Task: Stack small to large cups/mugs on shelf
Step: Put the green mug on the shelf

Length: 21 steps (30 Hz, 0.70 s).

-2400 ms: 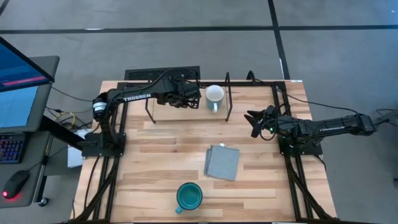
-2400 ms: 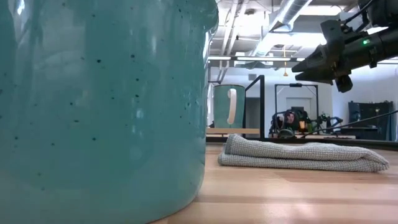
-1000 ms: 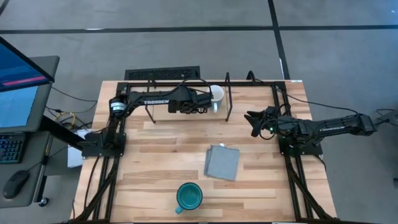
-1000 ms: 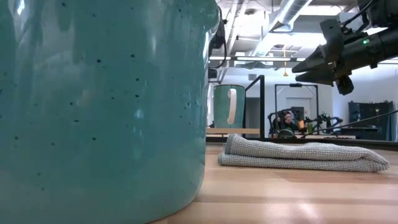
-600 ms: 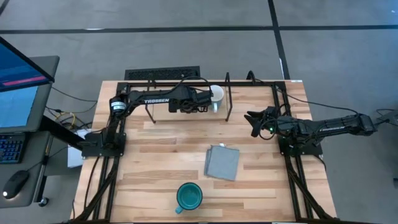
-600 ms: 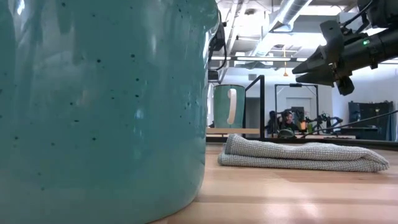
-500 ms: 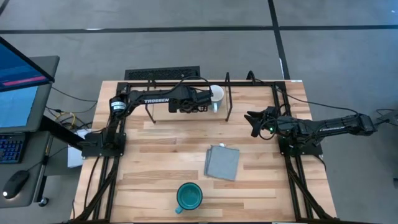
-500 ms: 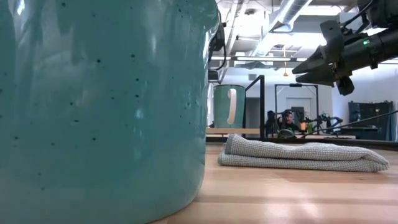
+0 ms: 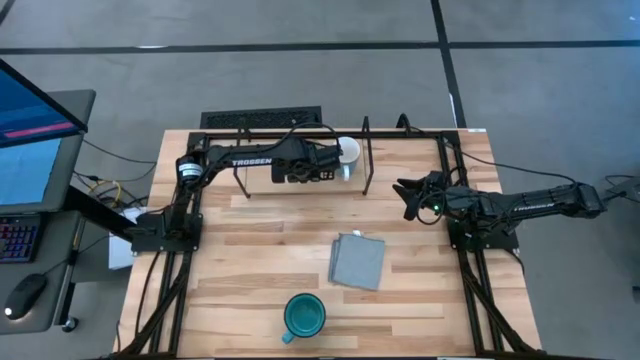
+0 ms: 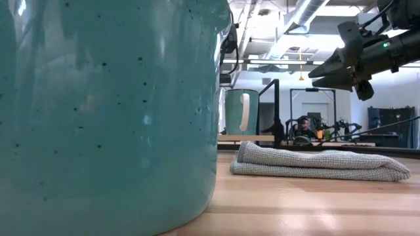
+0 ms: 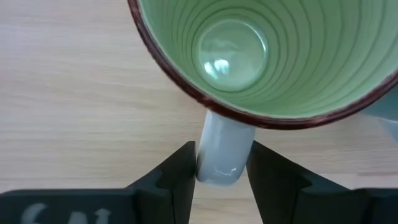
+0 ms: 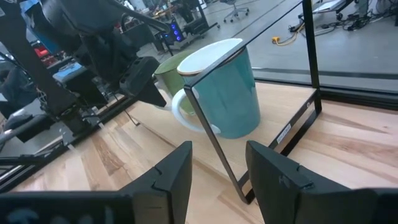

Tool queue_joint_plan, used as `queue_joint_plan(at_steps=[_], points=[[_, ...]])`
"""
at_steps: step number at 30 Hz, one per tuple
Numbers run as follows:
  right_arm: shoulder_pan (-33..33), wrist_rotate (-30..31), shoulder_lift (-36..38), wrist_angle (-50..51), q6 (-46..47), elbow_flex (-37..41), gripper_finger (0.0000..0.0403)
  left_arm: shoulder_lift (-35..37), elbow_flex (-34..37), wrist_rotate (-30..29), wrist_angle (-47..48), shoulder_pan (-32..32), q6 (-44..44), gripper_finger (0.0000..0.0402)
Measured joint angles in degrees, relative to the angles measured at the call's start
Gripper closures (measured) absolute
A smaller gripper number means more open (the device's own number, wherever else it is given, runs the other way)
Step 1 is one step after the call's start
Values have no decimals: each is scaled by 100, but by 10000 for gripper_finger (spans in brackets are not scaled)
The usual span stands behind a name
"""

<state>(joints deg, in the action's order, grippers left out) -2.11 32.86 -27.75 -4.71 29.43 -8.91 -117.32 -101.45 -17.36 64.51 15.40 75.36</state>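
Left wrist view: light-green mug (image 11: 261, 56), handle between the left claw (image 11: 221, 171) fingers (opening around it).

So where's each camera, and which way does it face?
High: overhead, facing straight down on table, both arms.
Low: at tabletop height behind teal mug, looking across; right tool above.
Left wrist: on left arm, looking into green mug; left tool's opening fingers are around its handle.
Right wrist: on right arm, facing shelf; own open fingers.
Both wrists share the green mug.

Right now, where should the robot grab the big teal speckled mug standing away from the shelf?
By its handle, coming from the table's left side: the big teal speckled mug stands upright, with the handle jutting out that way.
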Motion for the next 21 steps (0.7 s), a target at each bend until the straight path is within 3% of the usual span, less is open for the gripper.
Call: queue_joint_plan(at_steps=[21], points=[[0,-2,1,0,-354,0,230,2,2,210,-178,-56,275,287]])
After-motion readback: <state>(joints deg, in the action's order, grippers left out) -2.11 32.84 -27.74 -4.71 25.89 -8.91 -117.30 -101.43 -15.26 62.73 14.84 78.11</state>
